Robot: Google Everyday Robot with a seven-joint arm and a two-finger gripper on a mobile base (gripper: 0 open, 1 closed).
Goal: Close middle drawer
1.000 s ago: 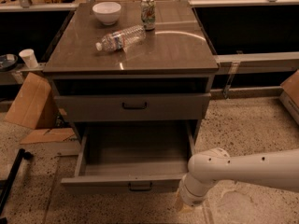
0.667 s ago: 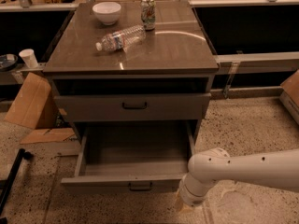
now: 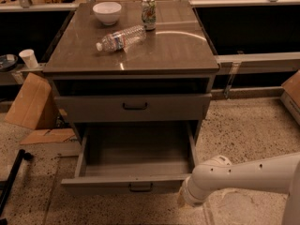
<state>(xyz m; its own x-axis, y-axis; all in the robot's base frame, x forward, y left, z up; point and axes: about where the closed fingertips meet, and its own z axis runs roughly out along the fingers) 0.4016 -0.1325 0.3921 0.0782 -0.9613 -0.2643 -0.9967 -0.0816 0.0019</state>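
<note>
The middle drawer (image 3: 133,184) is pulled far out of the grey-brown cabinet, showing an empty inside, with its dark bar handle (image 3: 140,187) at the centre of its flat front. The uppermost drawer (image 3: 133,107) above it stands slightly out. The lowest drawer is hidden under the open one. My white arm (image 3: 243,175) reaches in from the right at about the open drawer's height. My gripper (image 3: 184,199) is at the arm's end, just by the right end of the open drawer's front, and is mostly hidden by the wrist.
On the cabinet top (image 3: 164,50) lie a white bowl (image 3: 107,12), a drink can (image 3: 148,13) and a plastic bottle (image 3: 121,38) on its side. Cardboard pieces (image 3: 33,102) lean at the left. A black pole (image 3: 11,179) lies on the speckled floor at the lower left.
</note>
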